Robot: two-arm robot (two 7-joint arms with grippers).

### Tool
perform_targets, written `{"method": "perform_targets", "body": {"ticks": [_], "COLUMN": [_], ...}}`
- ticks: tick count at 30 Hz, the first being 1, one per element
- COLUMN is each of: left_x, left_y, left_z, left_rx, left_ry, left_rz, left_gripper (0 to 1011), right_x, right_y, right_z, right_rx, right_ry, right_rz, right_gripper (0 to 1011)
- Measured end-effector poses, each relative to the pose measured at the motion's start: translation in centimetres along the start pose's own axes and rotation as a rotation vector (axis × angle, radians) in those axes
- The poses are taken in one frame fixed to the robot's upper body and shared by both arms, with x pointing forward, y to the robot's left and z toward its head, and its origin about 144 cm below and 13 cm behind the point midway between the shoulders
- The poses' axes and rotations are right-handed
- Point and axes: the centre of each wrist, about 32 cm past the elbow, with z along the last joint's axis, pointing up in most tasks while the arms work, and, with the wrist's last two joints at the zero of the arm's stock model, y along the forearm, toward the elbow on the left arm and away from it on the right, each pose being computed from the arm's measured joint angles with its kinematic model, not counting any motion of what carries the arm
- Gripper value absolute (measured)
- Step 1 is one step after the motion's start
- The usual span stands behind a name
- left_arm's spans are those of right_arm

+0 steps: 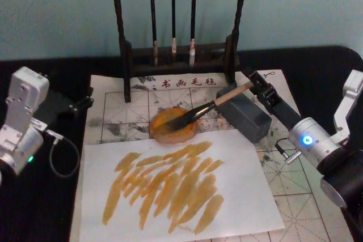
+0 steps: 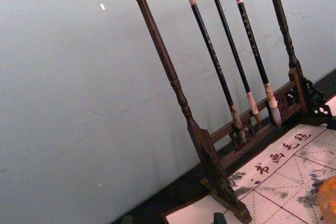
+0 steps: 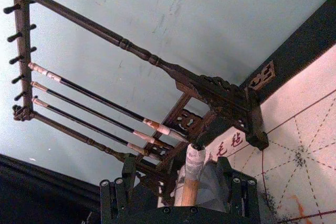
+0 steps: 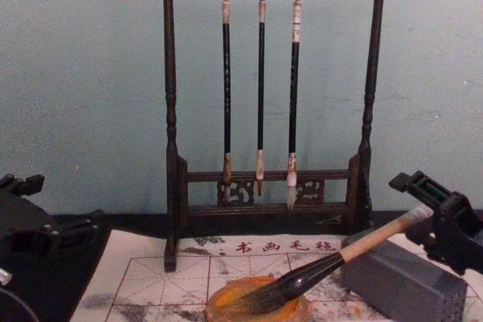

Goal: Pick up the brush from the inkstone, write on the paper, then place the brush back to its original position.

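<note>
One legible inscription. Four red Chinese characters (image 1: 187, 82) are printed in a single row along the far edge of the gridded mat. In the head and chest views they read 书画毛毡, left to right. The right wrist view shows the last two characters, 毛毡.

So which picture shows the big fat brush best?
The head view: the brush lies whole, bristles on the orange dish, handle by the right end effector. The chest view shows it side-on; the right wrist view, just its handle end.
</note>
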Motion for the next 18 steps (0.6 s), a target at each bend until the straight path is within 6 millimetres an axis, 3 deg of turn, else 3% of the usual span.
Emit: {"method": "perform_targets", "body": {"ticks": [18], "left_x": [0.00], "left_y": [0.00], "left_z": [0.00], "left_rx": [0.000], "left_ry": [0.000], "left_rz": [0.000], "left_gripper": [1001], "right_x": [-0.30], "right_y": [0.78], "right_z": [-0.15], "right_rx": [0.014], "right_ry": [-0.005], "right_rz": [-0.028], "right_gripper": [1000]}}
